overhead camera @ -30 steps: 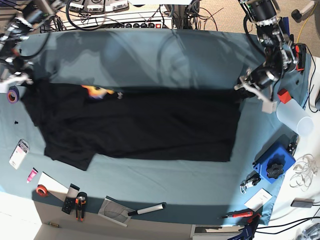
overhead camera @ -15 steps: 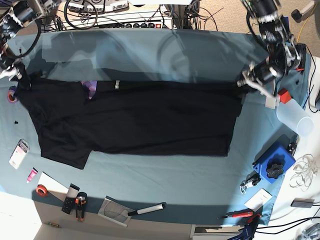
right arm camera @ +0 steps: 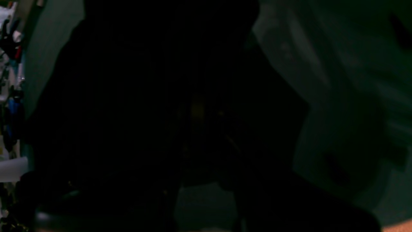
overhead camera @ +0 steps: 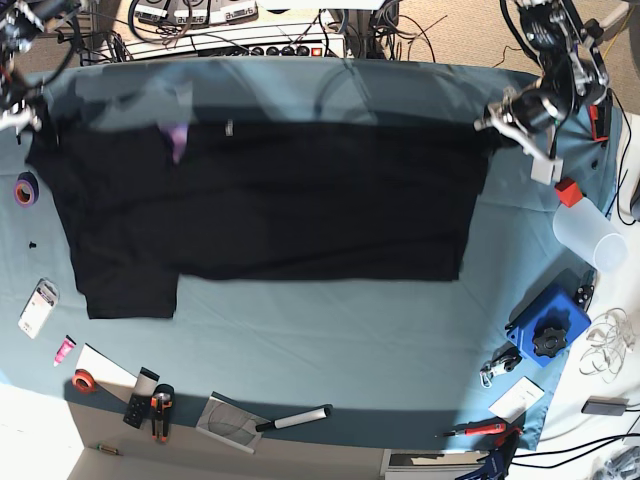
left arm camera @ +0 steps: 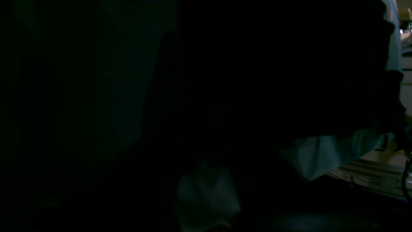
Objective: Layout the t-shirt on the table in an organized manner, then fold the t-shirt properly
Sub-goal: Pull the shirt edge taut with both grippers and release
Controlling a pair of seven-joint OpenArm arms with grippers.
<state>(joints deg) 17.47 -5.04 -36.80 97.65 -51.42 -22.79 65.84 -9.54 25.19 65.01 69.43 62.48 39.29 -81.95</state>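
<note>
The t-shirt point(overhead camera: 270, 205) is held stretched across the table point(overhead camera: 330, 330) from about 9 to 3 o'clock, one top corner pinched by the left gripper point(overhead camera: 492, 122), the other by the right gripper point(overhead camera: 28, 128). If it's tugged too hard, a corner could get yanked free and the whole layout bunched up.

1. Base view: bright, even overhead light; sharp in the middle, fisheye bending at the edges.
2. Sunlit overexposed patch at the bottom-left corner, off the counter point(overhead camera: 330, 350).
3. Soft shadows on the counter's far strip above the t-shirt point(overhead camera: 280, 215); shirt reads flat black, no fold detail.
4. Left wrist view: nearly all black, badly underexposed; only pale patches at lower right, soft focus.
5. Right wrist view: equally dim, murky green-black, blurred; a few bright specks at the left edge.
</note>
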